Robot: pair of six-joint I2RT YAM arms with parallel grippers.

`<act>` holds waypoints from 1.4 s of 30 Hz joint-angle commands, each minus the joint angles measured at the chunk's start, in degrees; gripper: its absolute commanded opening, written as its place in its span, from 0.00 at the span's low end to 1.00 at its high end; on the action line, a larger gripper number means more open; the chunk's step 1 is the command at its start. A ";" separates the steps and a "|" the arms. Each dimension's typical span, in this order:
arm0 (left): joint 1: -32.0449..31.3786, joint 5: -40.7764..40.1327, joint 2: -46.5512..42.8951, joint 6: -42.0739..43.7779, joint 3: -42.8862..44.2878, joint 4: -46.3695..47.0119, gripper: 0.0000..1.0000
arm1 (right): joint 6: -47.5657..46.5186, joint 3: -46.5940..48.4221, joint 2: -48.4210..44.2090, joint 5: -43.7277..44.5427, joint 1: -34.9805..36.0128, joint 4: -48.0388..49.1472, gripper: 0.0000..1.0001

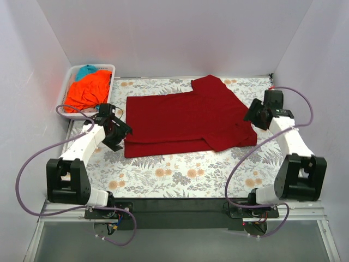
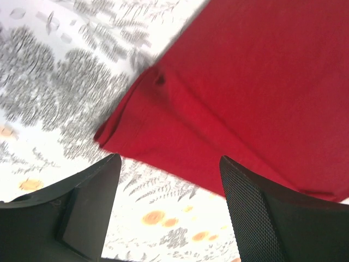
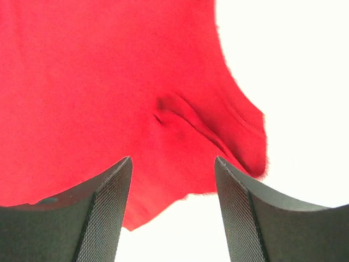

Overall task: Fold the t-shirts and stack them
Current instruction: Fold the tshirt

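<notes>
The dark red t-shirt (image 1: 188, 120) lies partly folded on the floral tablecloth (image 1: 180, 174), its near edge doubled over and one sleeve pointing to the back. My left gripper (image 1: 121, 132) is open and empty just left of the shirt's near-left corner (image 2: 117, 134). My right gripper (image 1: 251, 115) is open and empty at the shirt's right edge (image 3: 240, 142). The bright orange t-shirt (image 1: 87, 91) and the teal t-shirt (image 1: 85, 71) lie bunched in the white basket (image 1: 109, 70).
The white slotted basket stands at the back left corner against the wall. White walls close in the table on three sides. Purple cables loop from both arms. The tablecloth's near strip shows in front of the shirt.
</notes>
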 commanded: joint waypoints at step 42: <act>0.36 5.24 2.16 0.15 -13.02 3.58 0.38 | -1.32 -15.99 1.50 7.12 -6.57 6.97 0.40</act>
